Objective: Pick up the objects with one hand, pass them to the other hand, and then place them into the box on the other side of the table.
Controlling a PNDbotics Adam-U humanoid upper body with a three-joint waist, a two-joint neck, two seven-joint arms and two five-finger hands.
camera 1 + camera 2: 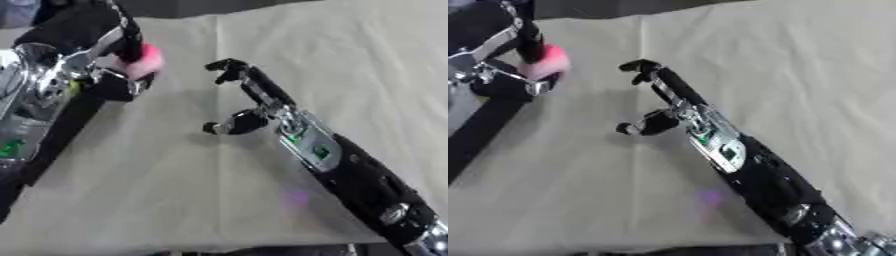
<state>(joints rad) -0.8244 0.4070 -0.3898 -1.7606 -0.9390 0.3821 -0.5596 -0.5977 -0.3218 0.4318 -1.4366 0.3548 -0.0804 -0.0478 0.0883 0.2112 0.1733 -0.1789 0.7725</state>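
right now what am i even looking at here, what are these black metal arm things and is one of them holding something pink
You are seeing through the two eyes of a camera in a humanoid robot's head, looking down at its work table, which is covered with a pale cloth. Both pictures show the same moment from slightly different spots.

The black and silver limbs are the robot's arms. The left hand comes in at the upper left, and its fingers are curled round a small pink object, held above the cloth. What the object is cannot be made out.

The right hand reaches in from the lower right. Its fingers look open and hold nothing, with the thumb sticking out sideways.

A box shows at the left, partly hidden under the left arm.
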